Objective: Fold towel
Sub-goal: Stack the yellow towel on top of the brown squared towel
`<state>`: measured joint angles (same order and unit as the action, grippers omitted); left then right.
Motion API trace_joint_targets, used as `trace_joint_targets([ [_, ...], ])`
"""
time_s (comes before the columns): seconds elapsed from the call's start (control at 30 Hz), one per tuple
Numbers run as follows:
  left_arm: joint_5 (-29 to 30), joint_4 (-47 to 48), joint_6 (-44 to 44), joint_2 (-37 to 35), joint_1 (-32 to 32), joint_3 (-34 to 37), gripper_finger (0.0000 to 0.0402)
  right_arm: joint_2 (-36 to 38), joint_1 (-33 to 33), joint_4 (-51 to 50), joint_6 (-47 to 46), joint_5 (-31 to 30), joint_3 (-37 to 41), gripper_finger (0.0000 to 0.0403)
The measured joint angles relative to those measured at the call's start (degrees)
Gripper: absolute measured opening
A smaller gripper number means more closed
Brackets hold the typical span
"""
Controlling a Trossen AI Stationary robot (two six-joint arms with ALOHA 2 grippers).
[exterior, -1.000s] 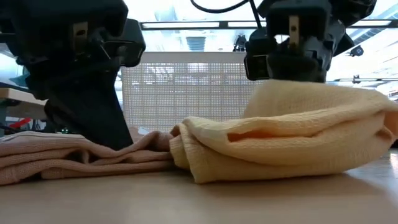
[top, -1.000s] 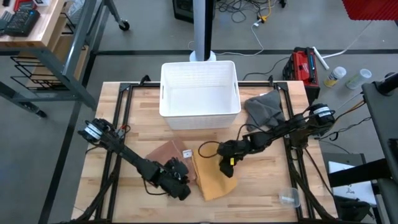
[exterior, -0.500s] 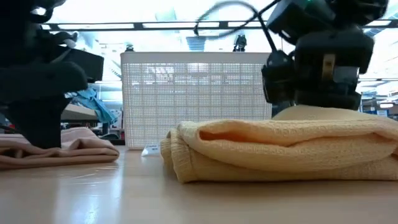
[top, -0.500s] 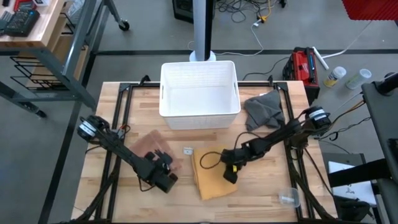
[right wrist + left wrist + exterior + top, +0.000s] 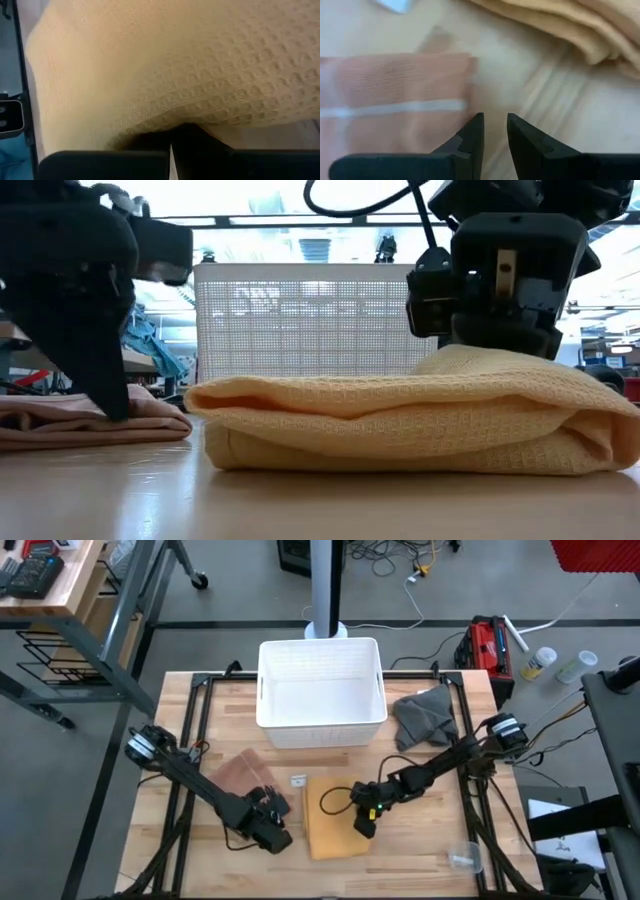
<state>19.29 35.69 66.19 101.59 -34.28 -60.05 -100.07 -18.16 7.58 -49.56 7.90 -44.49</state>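
Towel: yellow towel [image 5: 335, 829] lay folded, lower centre of the high view.
Right gripper [image 5: 363, 825]: fingers pinched its right edge.
Left gripper [image 5: 493, 131]: narrow gap, holding nothing (beside pink cloth [image 5: 238, 776]).
Progress: probably nearly done; release remained.

A folded yellow towel [image 5: 400, 425] lies on the wooden counter [image 5: 300, 505], filling the middle and right of the low view, its layered edges facing the camera. The right gripper [image 5: 497, 330] holds the towel's edge near its right end; its fingertips are hidden in the cloth. At the left, the left gripper [image 5: 105, 395] stands on a flat pink cloth [image 5: 60, 425], which lies just beside the towel. Behind both stands a white perforated basket [image 5: 300, 320], with room lights above.
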Motion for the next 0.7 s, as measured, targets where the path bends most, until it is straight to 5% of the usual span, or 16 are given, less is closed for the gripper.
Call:
trace_joint_targets([
  [0.47,1.06,-24.33,-8.32,9.08,4.82,-1.15,0.0075,-0.24,0.03,3.26,-0.04,-0.6,-0.12,0.0],
  [0.7,-4.77,-39.94,-16.57,9.27,5.48,-1.11,0.0075,-0.24,0.1,12.28,-3.53,2.47,-0.11,0.0],
])
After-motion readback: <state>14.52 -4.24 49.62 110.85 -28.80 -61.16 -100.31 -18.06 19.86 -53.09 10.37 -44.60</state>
